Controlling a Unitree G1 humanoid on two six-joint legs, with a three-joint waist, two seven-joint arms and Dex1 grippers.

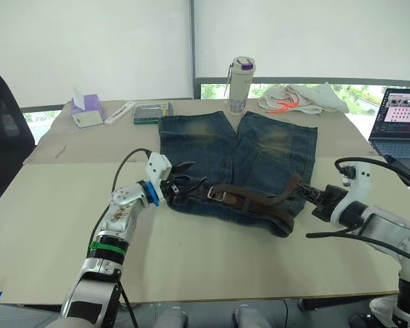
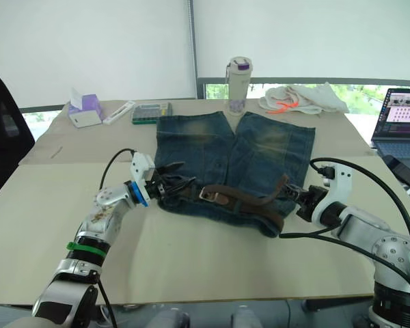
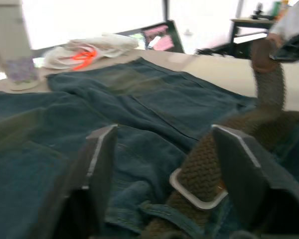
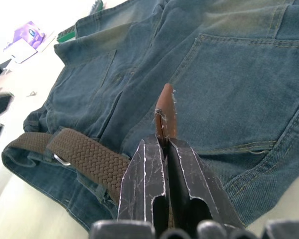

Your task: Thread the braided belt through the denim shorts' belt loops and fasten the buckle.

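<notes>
One pair of denim shorts (image 1: 239, 160) lies flat on the table (image 1: 48, 212), with the waistband toward the robot and the two legs pointing to the far edge. One brown belt (image 1: 260, 199) lies along the waistband; its silver buckle (image 1: 216, 195) rests near the left end, and the other end rises up at the right side of the shorts. The left gripper (image 1: 181, 186) is at the left end of the waistband with its fingers (image 3: 97, 164) spread apart, holding nothing; the buckle lies between them in the left wrist view. The right gripper (image 1: 306, 193) has its jaws closed on the belt's leather tip (image 4: 165, 112), lifted above the denim. At the far edge stand one bottle (image 1: 240, 85) with a purple cap, one white cloth (image 1: 304, 98) with orange cord, one purple tissue box (image 1: 85, 109), one white flat object (image 1: 119, 112) and one green case (image 1: 152, 113). One open laptop (image 1: 400, 119) is at the right edge. The near part of the table, in front of the shorts, is bare and gives room for both arms. No writing can be read.
</notes>
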